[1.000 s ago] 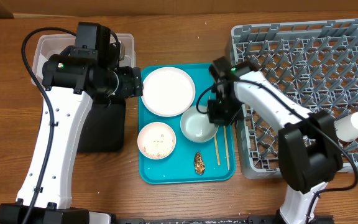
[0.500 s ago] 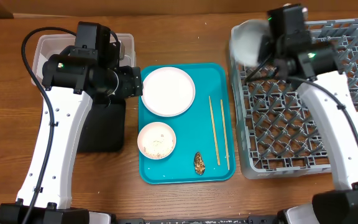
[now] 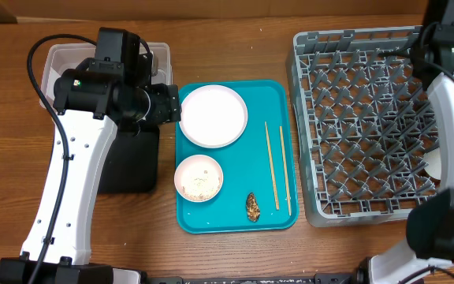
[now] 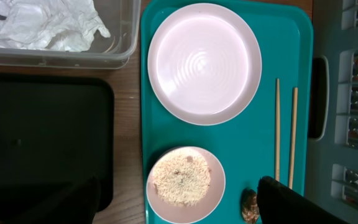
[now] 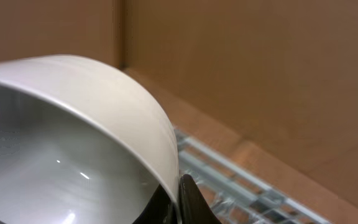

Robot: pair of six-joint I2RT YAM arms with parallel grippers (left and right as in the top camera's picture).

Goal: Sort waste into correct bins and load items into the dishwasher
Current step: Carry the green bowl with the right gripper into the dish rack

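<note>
Pinching bowl (image 5: 73, 130) between right fingers (image 5: 190, 200)

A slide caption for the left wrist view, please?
Teal tray with empty plate, crumb-filled bowl, chopsticks; napkin in clear tub beside black tray.

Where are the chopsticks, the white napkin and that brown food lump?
chopsticks (image 4: 277, 130), left wrist view, middle of the left stick.
white napkin (image 4: 42, 25), left wrist view, its crumpled centre.
brown food lump (image 3: 253, 207), overhead view, its middle.
</note>
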